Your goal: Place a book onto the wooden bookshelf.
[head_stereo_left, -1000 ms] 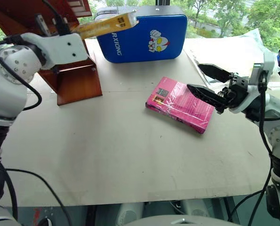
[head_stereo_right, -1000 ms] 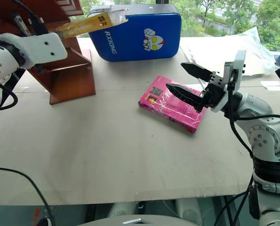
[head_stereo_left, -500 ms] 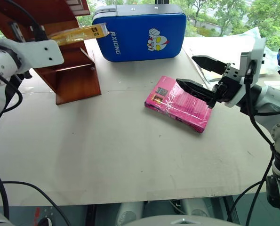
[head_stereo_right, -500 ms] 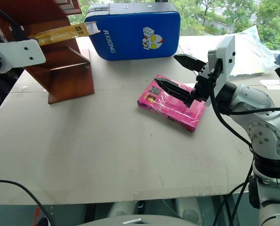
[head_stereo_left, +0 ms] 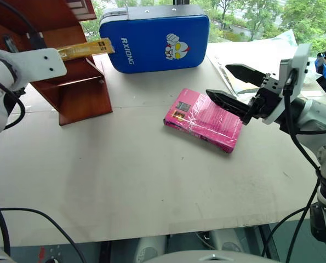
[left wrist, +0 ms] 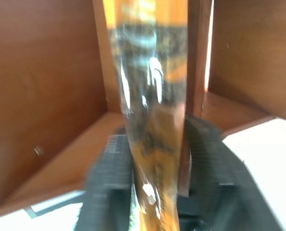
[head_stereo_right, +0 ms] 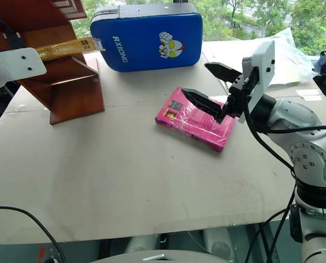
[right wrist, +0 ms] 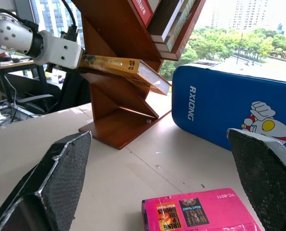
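Observation:
The yellow-orange book (head_stereo_left: 87, 49) lies at a slant in a compartment of the wooden bookshelf (head_stereo_left: 81, 99), its far end sticking out toward the blue case. My left gripper (left wrist: 155, 173) is at the book's near end with its fingers on either side of it. They stand slightly apart from the wrapped cover, so the gripper is open. The right wrist view shows the book (right wrist: 119, 67) resting against a slanted board. My right gripper (head_stereo_left: 220, 81) hovers open over the right end of the pink book (head_stereo_left: 202, 118), holding nothing.
A blue zip case (head_stereo_left: 154, 37) stands at the back of the table (head_stereo_left: 124, 181), just right of the shelf. Clear plastic wrapping (head_stereo_left: 261, 52) lies at the back right. More books fill the shelf's upper compartments (right wrist: 169, 19).
My left arm carried the book leftward, from in front of the blue case into the shelf compartment, and its fingers have loosened. My right gripper turned slightly above the pink book.

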### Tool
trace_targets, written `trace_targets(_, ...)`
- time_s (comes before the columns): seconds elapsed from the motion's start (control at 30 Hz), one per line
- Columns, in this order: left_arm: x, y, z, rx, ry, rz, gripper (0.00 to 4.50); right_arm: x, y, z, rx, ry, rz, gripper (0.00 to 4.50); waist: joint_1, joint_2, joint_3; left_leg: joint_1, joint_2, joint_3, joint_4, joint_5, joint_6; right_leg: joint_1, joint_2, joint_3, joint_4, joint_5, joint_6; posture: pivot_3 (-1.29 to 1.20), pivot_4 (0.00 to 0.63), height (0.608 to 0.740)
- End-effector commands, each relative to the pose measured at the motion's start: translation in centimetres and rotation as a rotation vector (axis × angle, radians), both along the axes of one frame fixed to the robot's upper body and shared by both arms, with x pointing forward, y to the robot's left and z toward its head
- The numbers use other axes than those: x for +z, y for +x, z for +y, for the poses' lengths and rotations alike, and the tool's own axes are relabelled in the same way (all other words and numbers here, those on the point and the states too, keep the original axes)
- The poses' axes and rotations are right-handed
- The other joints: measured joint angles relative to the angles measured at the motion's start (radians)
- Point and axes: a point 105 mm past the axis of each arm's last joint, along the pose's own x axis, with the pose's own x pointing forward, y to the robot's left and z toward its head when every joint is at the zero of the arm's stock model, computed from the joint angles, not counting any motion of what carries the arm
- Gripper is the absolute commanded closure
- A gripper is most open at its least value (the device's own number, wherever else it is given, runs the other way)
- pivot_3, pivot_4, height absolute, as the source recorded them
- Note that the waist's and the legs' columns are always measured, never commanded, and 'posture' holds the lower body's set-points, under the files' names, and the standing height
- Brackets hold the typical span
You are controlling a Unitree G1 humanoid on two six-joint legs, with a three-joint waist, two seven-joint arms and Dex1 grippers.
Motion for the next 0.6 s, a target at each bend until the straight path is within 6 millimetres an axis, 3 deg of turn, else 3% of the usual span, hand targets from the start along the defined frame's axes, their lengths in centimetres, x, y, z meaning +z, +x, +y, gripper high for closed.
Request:
trace_targets(0.03, 2.9, -1.2, 0.7, 0.029, 0.024, -0.09, 0.92, 1.1, -0.7, -0.4, -0.011, 0.012, -0.065, 0.0, 0.001, 0.0, 0.0, 0.0, 0.0, 0.0, 0.0, 0.0, 0.0, 0.0, 0.0, 0.0, 0.0, 0.0, 0.0, 0.0, 0.15, 0.74)
trace_targets(0.1, 3.2, -1.5, 0.8, 0.034, 0.01, -0.095, 0.02, 1.1, -0.7, -0.5, -0.014, 0.012, -0.064, 0.0, 0.001, 0.0, 0.0, 0.0, 0.0, 0.0, 0.001, 0.0, 0.0, 0.0, 0.0, 0.0, 0.0, 0.0, 0.0, 0.0, 0.15, 0.74)
trace_targets(0.3, 4.2, -2.1, -1.2, -0.048, -0.296, -0.177, 0.02, 1.2, -0.7, -0.5, -0.002, 0.025, -0.058, 0.0, 0.001, 0.0, 0.0, 0.0, 0.0, 0.0, 0.001, 0.0, 0.0, 0.0, 0.0, 0.0, 0.0, 0.0, 0.0, 0.0, 0.15, 0.74)
trace_targets(0.4, 4.3, -2.4, -4.0, -0.186, -0.594, -0.176, 0.02, 1.2, -0.6, -0.7, 0.002, 0.019, -0.052, 0.0, 0.003, 0.0, 0.0, 0.0, 0.0, 0.0, 0.002, 0.0, 0.0, 0.0, 0.0, 0.0, 0.0, 0.0, 0.0, 0.0, 0.15, 0.74)
trace_targets(0.6, 1.4, -3.8, -12.0, -0.513, -1.021, 0.043, 0.02, -0.1, 0.2, -2.0, -0.044, -0.018, -0.031, 0.0, 0.004, -0.001, 0.0, -0.002, 0.0, -0.003, 0.01, 0.0, 0.0, 0.004, -0.001, -0.003, 0.001, 0.0, 0.0, 0.0, 0.15, 0.74)
